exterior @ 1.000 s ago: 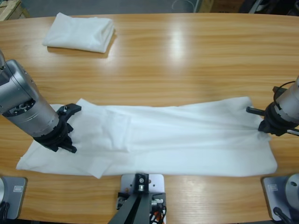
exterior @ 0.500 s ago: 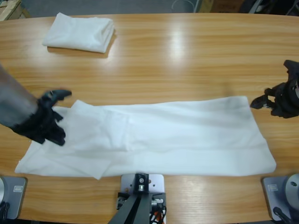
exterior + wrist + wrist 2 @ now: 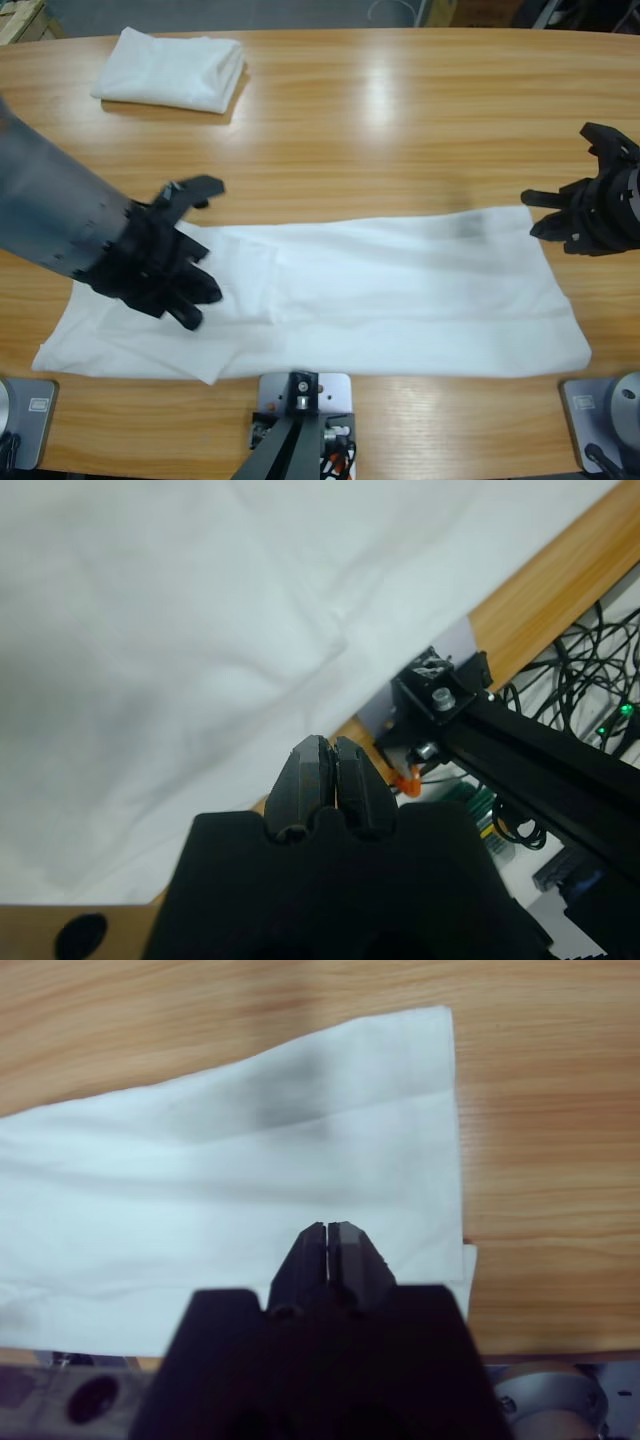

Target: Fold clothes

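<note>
A white T-shirt (image 3: 400, 290), folded into a long strip, lies flat across the front of the table. My left gripper (image 3: 195, 290) hovers over its left part, jaws shut and empty; in the left wrist view the gripper (image 3: 327, 745) points at the shirt's (image 3: 150, 630) front edge. At the shirt's right end my right gripper (image 3: 537, 215) is raised, also shut on nothing. The right wrist view looks down past this gripper (image 3: 327, 1230) onto the shirt's (image 3: 250, 1160) right corner.
A second white T-shirt (image 3: 170, 68), folded into a compact stack, rests at the back left of the wooden table (image 3: 400, 130). Bare wood lies between it and the spread shirt.
Both grippers have lifted off the shirt's ends. The left one swung right over the shirt's left part; the right one rose and moved toward the back of the table. The shirt stays flat.
</note>
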